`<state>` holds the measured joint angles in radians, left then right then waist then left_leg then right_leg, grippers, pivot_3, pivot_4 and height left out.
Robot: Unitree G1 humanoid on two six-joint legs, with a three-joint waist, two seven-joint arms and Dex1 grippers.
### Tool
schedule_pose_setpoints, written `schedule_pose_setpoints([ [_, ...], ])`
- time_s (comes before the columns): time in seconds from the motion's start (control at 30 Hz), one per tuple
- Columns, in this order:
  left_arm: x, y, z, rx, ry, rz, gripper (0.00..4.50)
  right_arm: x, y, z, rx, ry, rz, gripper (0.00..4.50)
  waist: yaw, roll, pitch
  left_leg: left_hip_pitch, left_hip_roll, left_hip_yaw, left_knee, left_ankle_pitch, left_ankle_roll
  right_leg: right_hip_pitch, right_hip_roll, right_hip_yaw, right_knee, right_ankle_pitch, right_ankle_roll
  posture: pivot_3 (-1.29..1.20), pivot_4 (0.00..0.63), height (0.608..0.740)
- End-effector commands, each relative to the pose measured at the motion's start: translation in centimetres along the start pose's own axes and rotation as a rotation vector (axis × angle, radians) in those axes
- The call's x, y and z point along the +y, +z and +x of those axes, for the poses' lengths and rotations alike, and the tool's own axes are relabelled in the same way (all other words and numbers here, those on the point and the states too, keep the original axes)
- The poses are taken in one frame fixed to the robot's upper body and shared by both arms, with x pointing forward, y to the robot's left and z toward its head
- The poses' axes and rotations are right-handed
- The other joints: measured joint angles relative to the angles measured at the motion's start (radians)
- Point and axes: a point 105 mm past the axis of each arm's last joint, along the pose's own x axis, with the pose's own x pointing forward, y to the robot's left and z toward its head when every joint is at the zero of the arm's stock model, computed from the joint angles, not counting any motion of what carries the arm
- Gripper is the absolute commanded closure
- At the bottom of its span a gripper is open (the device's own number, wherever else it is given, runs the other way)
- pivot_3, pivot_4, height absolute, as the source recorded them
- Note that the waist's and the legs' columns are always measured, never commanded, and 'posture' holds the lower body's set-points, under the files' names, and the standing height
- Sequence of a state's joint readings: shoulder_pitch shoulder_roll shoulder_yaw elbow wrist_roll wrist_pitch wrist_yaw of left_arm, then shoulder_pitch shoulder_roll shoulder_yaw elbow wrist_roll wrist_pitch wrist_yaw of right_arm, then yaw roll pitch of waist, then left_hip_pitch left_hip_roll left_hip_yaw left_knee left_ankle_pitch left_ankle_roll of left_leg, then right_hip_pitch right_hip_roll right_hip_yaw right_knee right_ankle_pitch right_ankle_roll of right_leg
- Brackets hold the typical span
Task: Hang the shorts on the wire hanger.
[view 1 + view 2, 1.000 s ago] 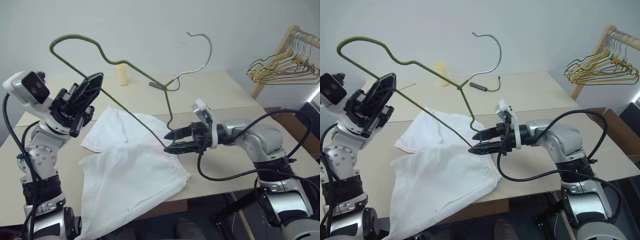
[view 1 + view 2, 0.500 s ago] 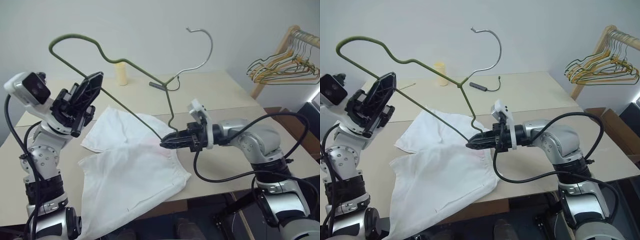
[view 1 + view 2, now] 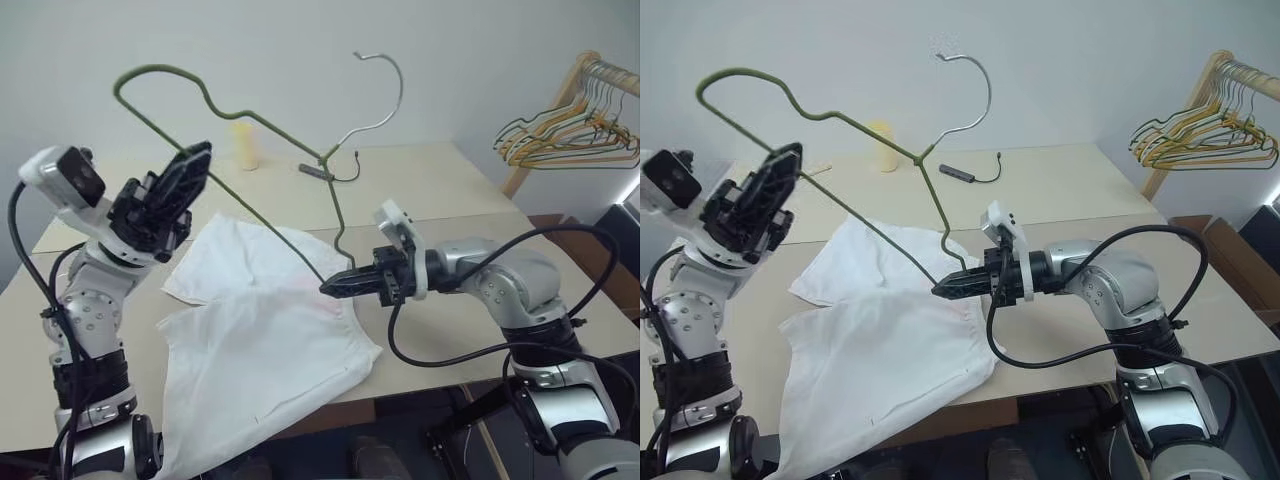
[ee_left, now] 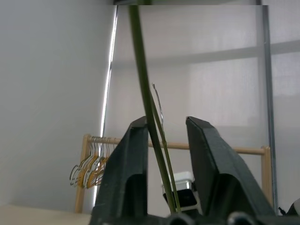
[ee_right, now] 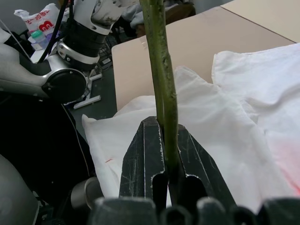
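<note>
Beige table [image 3: 470,190], white shorts [image 3: 262,330] flat on it. Right gripper [image 3: 338,285] clamped on wire hanger [image 3: 262,226] corner; left gripper [image 3: 190,165] parted around bar, wire loose between fingers. Handover step, I think; next probably thread hanger into shorts.

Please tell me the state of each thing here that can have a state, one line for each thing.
wire hanger: lifted above the table, tilted, hook upward, no garment on it.
shorts: lying flat and spread on the table, one edge hanging over the front.
right gripper: jaws shut on the wire hanger's lower corner.
left gripper: jaws open, wire passing between them.
bunch of hangers: hanging on the wooden rack.
</note>
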<state>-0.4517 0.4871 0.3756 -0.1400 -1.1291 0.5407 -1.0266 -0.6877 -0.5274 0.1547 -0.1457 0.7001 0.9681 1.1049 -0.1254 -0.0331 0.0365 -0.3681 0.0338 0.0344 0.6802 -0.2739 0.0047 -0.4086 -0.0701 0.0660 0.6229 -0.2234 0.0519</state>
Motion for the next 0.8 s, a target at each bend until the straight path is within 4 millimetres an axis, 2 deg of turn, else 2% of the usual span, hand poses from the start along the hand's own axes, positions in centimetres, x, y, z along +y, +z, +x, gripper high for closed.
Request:
schedule_pose_setpoints([
  [0.03, 0.8, -2.4, -0.4, 0.159, 0.071, 0.028, 2.08, 0.1, 1.9, -1.3, -0.094, -0.026, 0.000, 4.50, 0.000, 0.000, 0.000, 0.000, 0.000, 0.000, 0.000, 0.000, 0.000, 0.000, 0.000, 0.000, 0.000, 0.000, 0.000, -0.10, 0.000, 0.740],
  [0.13, 2.0, -5.5, -1.9, 0.393, 0.159, 0.085, 1.16, 0.0, 2.2, -2.4, -0.121, -0.066, 0.051, 4.50, 0.000, 0.000, 0.000, 0.000, 0.000, 0.000, 0.000, 0.000, 0.000, 0.000, 0.000, 0.000, 0.000, 0.000, 0.000, -0.11, 0.000, 0.740],
  [0.27, 2.0, -8.4, -4.8, 0.663, 0.173, 0.185, 0.04, -0.4, 0.4, -5.0, -0.073, -0.178, 0.219, 4.50, 0.000, 0.000, 0.000, 0.000, 0.000, 0.000, 0.000, 0.000, 0.000, 0.000, 0.000, 0.000, 0.000, 0.000, -0.001, -0.12, 0.000, 0.740],
  [0.33, 1.6, -9.1, -5.8, 0.775, 0.151, 0.244, 0.04, -0.8, -1.7, -6.8, -0.028, -0.294, 0.280, 4.50, 0.003, 0.000, 0.000, -0.001, 0.000, 0.001, -0.001, 0.000, 0.000, -0.002, 0.000, 0.000, -0.001, 0.000, -0.001, -0.13, 0.000, 0.740],
  [0.4, 1.0, -9.1, -5.9, 0.797, 0.112, 0.254, 0.04, -0.9, -4.1, -8.1, 0.066, -0.390, 0.360, 4.50, 0.004, 0.001, 0.000, -0.002, 0.000, 0.001, -0.001, 0.000, 0.000, -0.003, -0.001, -0.001, -0.001, 0.000, -0.001, -0.14, 0.000, 0.740],
  [0.47, 0.6, -9.0, -5.9, 0.795, 0.083, 0.249, 0.04, -1.0, -5.4, -8.8, 0.110, -0.456, 0.402, 4.50, 0.002, 0.000, 0.000, -0.005, -0.001, 0.002, -0.001, 0.000, 0.000, -0.007, -0.003, 0.000, 0.000, 0.000, -0.001, -0.14, 0.000, 0.740],
  [0.6, 0.2, -9.8, -6.1, 0.872, 0.026, 0.300, 0.04, 1.4, -9.7, -11.3, 0.255, -0.367, 0.813, 4.50, -0.005, 0.002, 0.001, -0.008, -0.001, 0.005, 0.000, 0.000, 0.000, -0.011, -0.002, 0.003, 0.002, 0.000, 0.000, -0.16, 0.000, 0.740],
  [0.8, 0.1, -9.9, -5.7, 0.869, -0.004, 0.285, 0.04, 2.9, -10.6, -13.9, 0.213, -0.289, 1.055, 4.50, -0.024, 0.002, 0.001, -0.007, 0.000, 0.005, 0.000, 0.000, 0.000, -0.011, -0.001, 0.003, 0.002, 0.000, 0.000, -0.17, 0.000, 0.740],
])
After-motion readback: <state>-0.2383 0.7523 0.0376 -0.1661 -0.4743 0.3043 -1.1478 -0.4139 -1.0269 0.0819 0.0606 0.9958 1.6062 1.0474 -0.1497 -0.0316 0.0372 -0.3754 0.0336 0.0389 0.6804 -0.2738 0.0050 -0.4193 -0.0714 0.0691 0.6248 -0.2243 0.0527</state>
